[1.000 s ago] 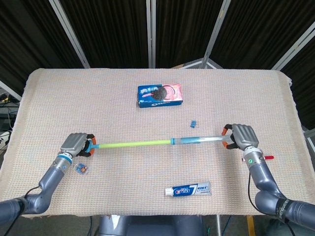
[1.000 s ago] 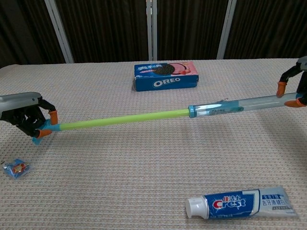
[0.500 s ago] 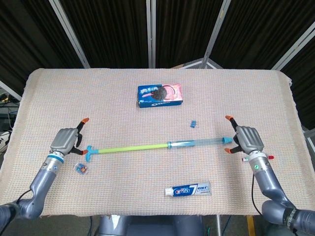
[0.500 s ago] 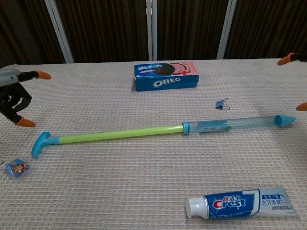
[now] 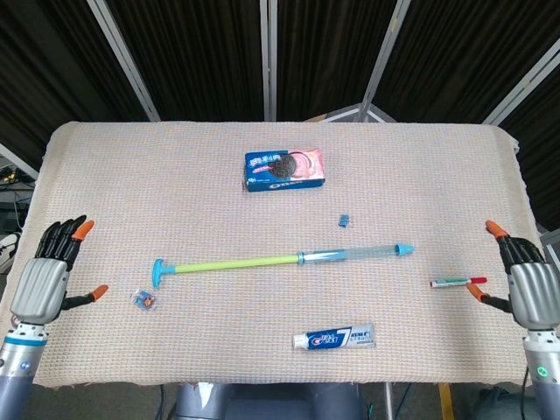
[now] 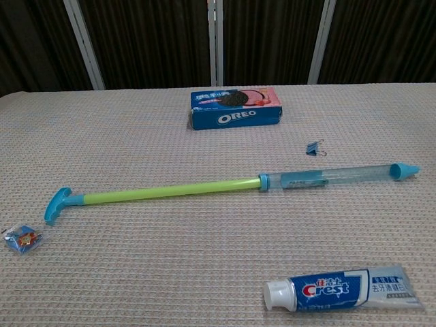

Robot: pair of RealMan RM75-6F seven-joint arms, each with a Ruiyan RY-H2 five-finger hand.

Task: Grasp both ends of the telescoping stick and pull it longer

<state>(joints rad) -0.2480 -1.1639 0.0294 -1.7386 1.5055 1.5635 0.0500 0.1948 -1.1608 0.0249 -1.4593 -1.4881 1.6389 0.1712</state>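
Green-and-blue telescoping stick (image 5: 282, 259), extended, flat

"OREO" on blue cookie box (image 6: 236, 108), "Crest" on toothpaste tube (image 6: 344, 289)

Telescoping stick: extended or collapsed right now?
Extended. The telescoping stick lies on the table with its green rod drawn well out of the clear tube; neither hand touches it.

Head cam high, looks down; chest cam low, nearer; both share table (image 5: 420, 175).
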